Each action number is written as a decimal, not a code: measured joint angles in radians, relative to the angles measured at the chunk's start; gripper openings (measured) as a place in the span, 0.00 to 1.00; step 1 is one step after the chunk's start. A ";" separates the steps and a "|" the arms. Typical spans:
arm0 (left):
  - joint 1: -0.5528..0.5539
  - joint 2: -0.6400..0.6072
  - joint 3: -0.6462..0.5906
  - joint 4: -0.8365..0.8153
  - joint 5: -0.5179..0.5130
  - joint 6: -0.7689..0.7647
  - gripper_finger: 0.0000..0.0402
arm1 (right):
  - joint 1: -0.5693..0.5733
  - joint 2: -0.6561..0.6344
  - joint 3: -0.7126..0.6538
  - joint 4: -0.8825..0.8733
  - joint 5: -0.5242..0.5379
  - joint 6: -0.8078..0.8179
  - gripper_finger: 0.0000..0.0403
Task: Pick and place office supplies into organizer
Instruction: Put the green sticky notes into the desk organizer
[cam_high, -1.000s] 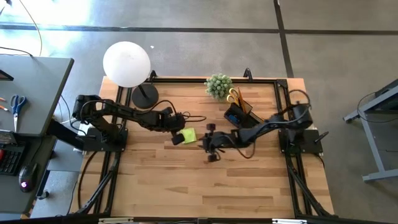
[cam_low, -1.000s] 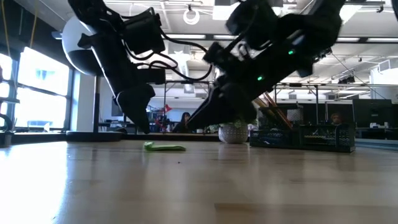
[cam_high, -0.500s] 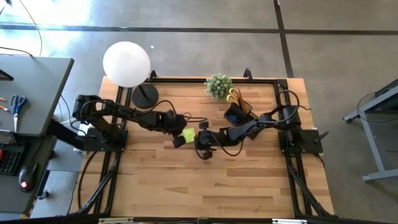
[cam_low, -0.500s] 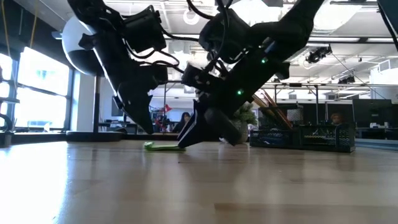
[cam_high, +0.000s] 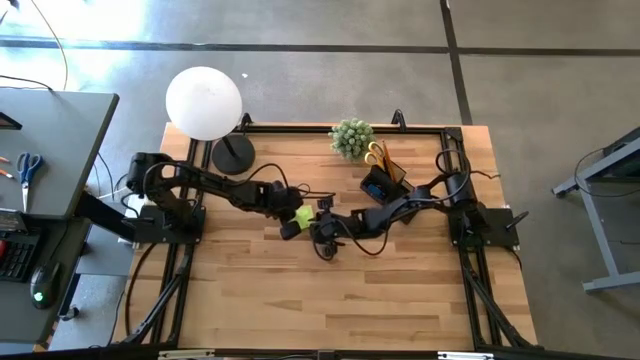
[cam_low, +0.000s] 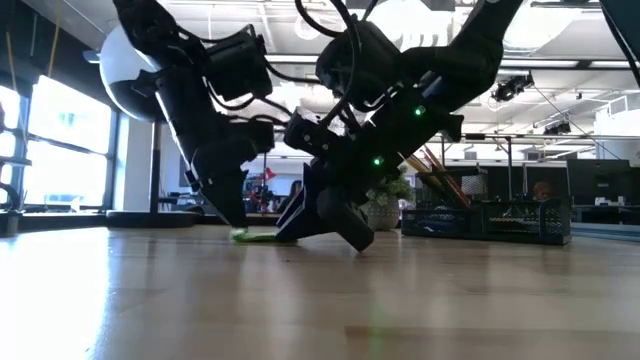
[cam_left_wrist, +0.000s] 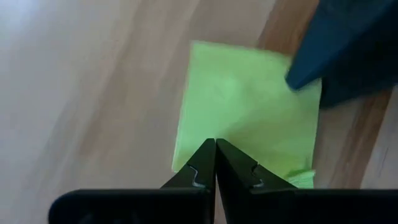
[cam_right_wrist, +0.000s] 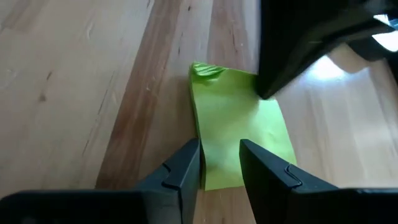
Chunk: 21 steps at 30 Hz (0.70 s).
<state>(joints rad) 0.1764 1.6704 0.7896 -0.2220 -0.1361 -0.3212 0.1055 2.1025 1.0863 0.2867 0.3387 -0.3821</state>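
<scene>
A lime-green sticky-note pad (cam_high: 304, 214) lies flat on the wooden table near its middle, one corner curled up (cam_right_wrist: 205, 70). My left gripper (cam_left_wrist: 216, 147) is shut, with its tips down on the pad. My right gripper (cam_right_wrist: 221, 163) comes in from the table's right, low and slanting down. It is open, one finger (cam_right_wrist: 185, 165) beside the pad's edge and the other (cam_right_wrist: 264, 168) over the pad. The black organizer (cam_high: 381, 183) stands at the back right with yellow-handled scissors (cam_high: 374, 153) in it. My left gripper presses its shut fingertips (cam_right_wrist: 268, 92) down on the pad's top sheet near one edge (cam_left_wrist: 205, 134), coming steeply from above and from the table's left. The pad lies flat on the table. Of my right gripper I cannot tell whether its fingers touch the pad.
A white globe lamp (cam_high: 205, 103) with a round black base (cam_high: 232, 155) stands at the back left, a small green plant (cam_high: 351, 137) at the back beside the organizer. Bare wood lies toward the near edge (cam_high: 330, 310).
My right gripper has moved toward the table's left and down, rolling as it went, and now stands at the pad opposite my left gripper. The pad has stayed where it was.
</scene>
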 joint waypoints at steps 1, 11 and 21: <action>0.000 0.010 -0.001 0.000 0.014 0.000 0.01 | 0.003 0.000 0.000 0.002 0.010 0.000 0.28; 0.002 0.043 0.004 0.033 0.060 0.031 0.01 | 0.005 -0.001 -0.001 -0.039 0.035 -0.048 0.28; 0.000 0.045 0.003 0.048 0.079 0.055 0.01 | 0.013 -0.005 0.001 -0.141 0.054 -0.116 0.28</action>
<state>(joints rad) 0.1768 1.7157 0.7925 -0.1743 -0.0574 -0.2661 0.1184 2.0972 1.0870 0.1455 0.3927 -0.4986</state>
